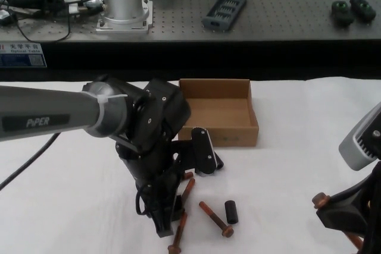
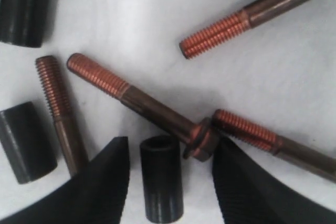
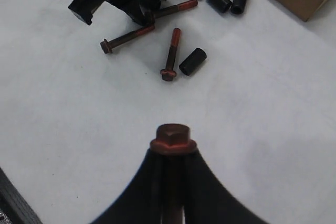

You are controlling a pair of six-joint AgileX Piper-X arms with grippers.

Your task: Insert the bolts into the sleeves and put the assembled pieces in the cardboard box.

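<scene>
The cardboard box (image 1: 226, 135) sits toward the back of the counter (image 1: 297, 171). Bolts (image 1: 215, 219) and sleeves (image 1: 231, 212) lie scattered before it under the left gripper (image 2: 170, 141) (one sleeve (image 2: 161, 179) between its fingers). The right gripper (image 3: 173, 153), with a bolt (image 3: 173, 139), stands front right.

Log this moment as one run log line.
left tool: open, straddling sleeve | right tool: shut on bolt | cardboard box: no pieces seen inside

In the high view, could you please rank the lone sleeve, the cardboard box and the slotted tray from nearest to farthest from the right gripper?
From the right gripper, which holds a bolt:
1. The lone sleeve, out front, level with the gripper.
2. The cardboard box, farther back, centre.
3. The slotted tray, on the rear table beyond the box.
</scene>
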